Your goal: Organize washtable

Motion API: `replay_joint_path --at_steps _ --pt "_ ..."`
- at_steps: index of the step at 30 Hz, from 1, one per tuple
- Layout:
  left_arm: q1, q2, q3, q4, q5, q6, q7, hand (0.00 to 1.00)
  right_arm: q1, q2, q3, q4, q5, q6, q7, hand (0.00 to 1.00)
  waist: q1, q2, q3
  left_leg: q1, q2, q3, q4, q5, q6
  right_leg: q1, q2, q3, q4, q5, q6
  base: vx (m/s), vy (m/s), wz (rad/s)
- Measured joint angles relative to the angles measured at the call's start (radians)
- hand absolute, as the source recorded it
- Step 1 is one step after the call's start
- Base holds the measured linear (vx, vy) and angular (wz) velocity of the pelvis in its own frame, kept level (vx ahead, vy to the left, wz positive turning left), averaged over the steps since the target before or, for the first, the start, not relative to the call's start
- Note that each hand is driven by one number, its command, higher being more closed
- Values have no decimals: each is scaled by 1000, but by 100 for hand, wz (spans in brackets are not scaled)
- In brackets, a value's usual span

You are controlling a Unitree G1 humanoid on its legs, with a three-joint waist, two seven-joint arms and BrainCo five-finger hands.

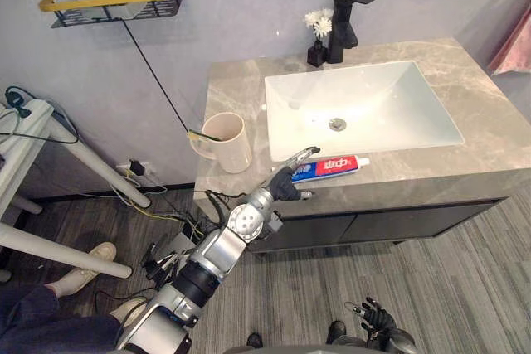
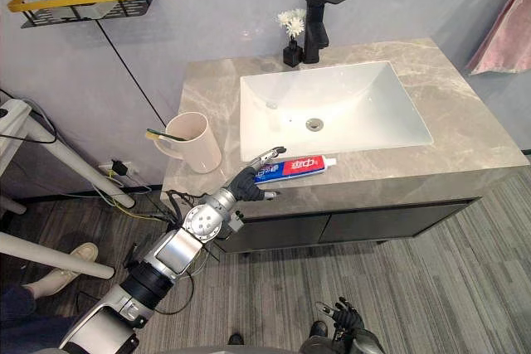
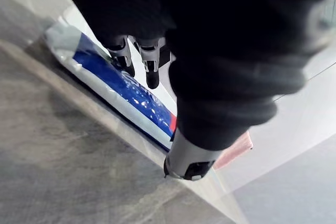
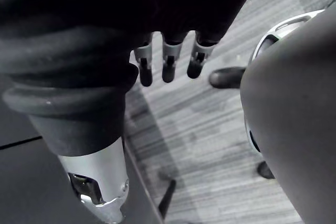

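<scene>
Closest in, the left hand (image 1: 288, 181) arches spread over the flat end of the toothpaste tube (image 1: 333, 166), fingers beyond it, thumb on the near side, not clamped. That glossy, soft tube lies on the polished stone counter (image 1: 236, 80) between the white basin (image 1: 373, 101) and the front edge; a glancing close could skid it off. A smooth beige mug (image 1: 231, 145) stands nearby. The right hand (image 1: 377, 319) hangs relaxed, empty.

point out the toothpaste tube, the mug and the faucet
toothpaste tube (image 1: 333, 166): left eye view, middle of its body
mug (image 1: 235, 148): left eye view, outer side wall
faucet (image 1: 343, 35): left eye view, upright column
</scene>
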Motion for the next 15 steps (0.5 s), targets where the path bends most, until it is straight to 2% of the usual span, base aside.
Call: replay_joint_path --at_steps 4,5,8,15 --pt "-64 -27 27 29 73 3 46 0 -3 5 40 -51 17 -14 0 0 -2 -14 12 -26 1 42 2 0 0 -45 1 34 0 9 -5 -5 19 -23" --pt "-73 -30 27 37 88 2 55 100 -2 9 42 -58 17 -15 0 0 -2 -16 14 -29 1 47 2 0 0 -49 1 37 0 10 -5 3 14 -17" --pt "-102 -35 28 47 177 4 79 100 -1 18 57 -90 18 -20 -3 0 -7 -21 23 -43 3 57 2 0 0 -70 1 44 0 12 -6 3 6 -9" --pt "-125 -58 36 61 275 7 107 100 3 30 58 -115 19 -27 -8 0 7 -21 23 -48 -1 81 10 -1 -1 -79 -6 63 1 15 -3 1 13 -7"
